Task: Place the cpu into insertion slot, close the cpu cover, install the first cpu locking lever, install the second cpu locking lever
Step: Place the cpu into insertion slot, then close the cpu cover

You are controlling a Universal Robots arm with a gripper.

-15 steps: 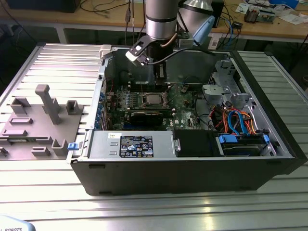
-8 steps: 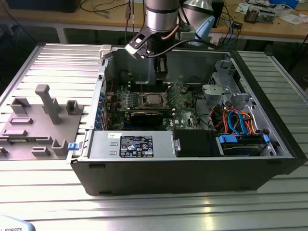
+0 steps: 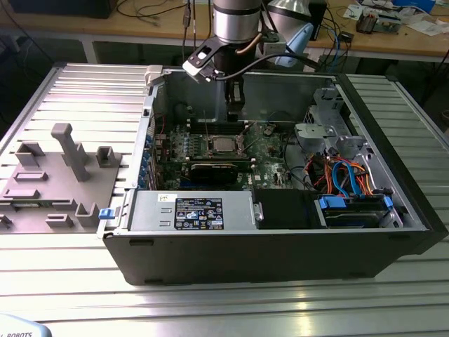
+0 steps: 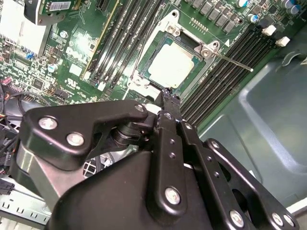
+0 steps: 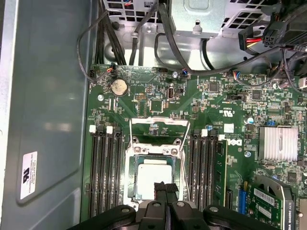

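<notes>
First wrist view: cpu (image 5: 154,175) seated, cover (image 5: 158,120) seemingly raised.

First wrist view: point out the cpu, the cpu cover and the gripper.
cpu (image 5: 154,173), first wrist view, centre of silvery face.
cpu cover (image 5: 158,120), first wrist view, frame bar farthest from the cpu.
gripper (image 5: 165,185), first wrist view, midway between fingertips.

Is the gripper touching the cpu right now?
Apart. In the exterior view the gripper hangs above the cpu, a visible gap between them.
</notes>
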